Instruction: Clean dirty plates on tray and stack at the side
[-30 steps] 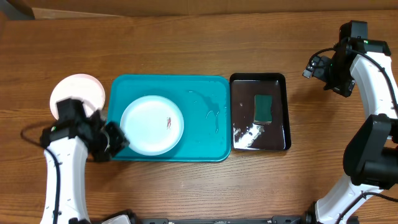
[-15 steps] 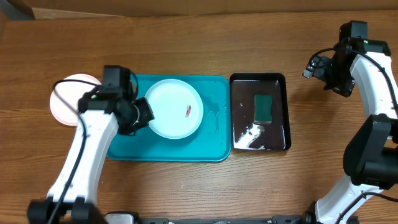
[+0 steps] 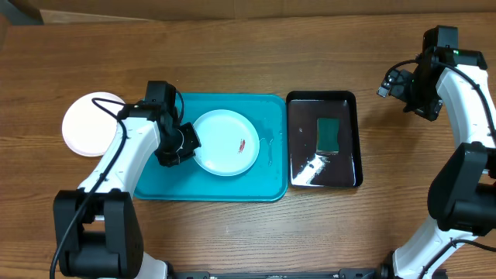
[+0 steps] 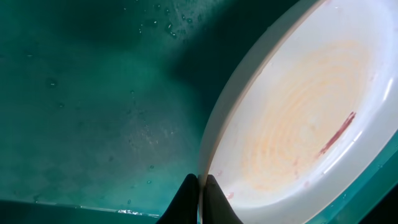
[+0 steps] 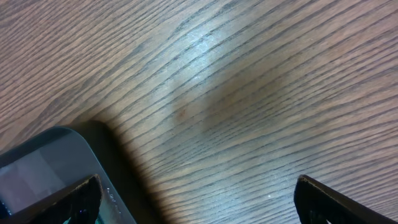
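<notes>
A pale plate (image 3: 93, 124) is seen on the wooden table (image 3: 232, 46), well to the left of the left gripper (image 3: 186, 144). Whether other plates lie under it cannot be told, and its colour is washed out by glare.

The left gripper (image 4: 200, 185) is closed almost completely, its tips pinched on the near rim of the white plate (image 3: 225, 142). That plate extends to the gripper's right, over the turquoise tray (image 3: 155, 182). A red-brown smear (image 4: 336, 133) is shown on its far side. In the wrist view the plate (image 4: 298, 106) looks tilted, but how far it is lifted cannot be judged.

Water droplets (image 4: 163, 26) are scattered on the tray floor (image 4: 81, 93). The grip is thin and at the very edge, so the plate could pivot or slide out and be dropped, more easily if the rim is wet.

Further right, well apart from both grippers, a green sponge (image 3: 328, 135) lies in the black tray (image 3: 298, 108).

The right gripper (image 3: 390, 82) is held above bare table with its fingers spread wide and nothing between them (image 5: 199, 190). A dark rounded corner (image 5: 43, 162), probably the black tray's, is cut off at the frame edge.
</notes>
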Available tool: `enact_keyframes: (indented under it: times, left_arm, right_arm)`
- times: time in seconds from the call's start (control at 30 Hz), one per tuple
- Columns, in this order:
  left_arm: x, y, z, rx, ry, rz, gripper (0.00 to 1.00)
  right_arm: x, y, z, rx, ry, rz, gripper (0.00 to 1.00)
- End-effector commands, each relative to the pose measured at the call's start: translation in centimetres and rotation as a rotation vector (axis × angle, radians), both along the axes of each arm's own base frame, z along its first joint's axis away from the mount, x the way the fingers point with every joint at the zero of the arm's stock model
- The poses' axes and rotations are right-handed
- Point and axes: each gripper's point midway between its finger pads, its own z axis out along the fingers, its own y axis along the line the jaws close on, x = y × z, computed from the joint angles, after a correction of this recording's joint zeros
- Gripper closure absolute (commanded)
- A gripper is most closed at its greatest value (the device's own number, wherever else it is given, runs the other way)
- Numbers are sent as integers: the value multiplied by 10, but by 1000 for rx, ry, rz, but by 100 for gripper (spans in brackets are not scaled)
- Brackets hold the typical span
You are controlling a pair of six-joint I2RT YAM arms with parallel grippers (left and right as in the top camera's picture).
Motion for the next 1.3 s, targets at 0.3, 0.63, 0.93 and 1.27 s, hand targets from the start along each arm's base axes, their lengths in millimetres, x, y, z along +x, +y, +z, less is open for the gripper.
enact_keyframes:
  times: [0.3,0.63,0.93,1.27]
  left_arm:
    - [15,-6,0,6,-61,-277,53]
    - [64,14,22,173,-225,-335,55]
    - [66,-7,-22,167,-159,-436,55]
    - [57,-5,-57,161,-61,-435,90]
  right_arm:
    - [3,-1,9,1,-29,-5,0]
    - [3,-1,9,1,-29,-5,0]
    - [3,-1,9,1,-29,-5,0]
    - [3,-1,9,1,-29,-5,0]
